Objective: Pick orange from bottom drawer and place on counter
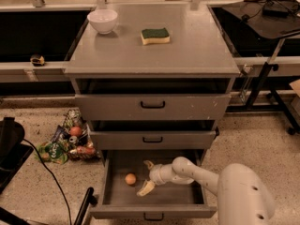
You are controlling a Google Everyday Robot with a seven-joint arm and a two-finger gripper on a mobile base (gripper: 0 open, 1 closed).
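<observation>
The orange lies on the floor of the open bottom drawer, left of centre. My gripper is inside the drawer just right of the orange, its two pale fingers spread apart and empty, one fingertip low and the other up by the drawer's back. It does not touch the orange. My white arm reaches in from the lower right. The grey counter on top of the cabinet holds a white bowl and a sponge.
Two shallower drawers above stand slightly open. Colourful packets with a reddish round item lie on the floor at the left. A black cable and base sit at far left. A black stand is at right.
</observation>
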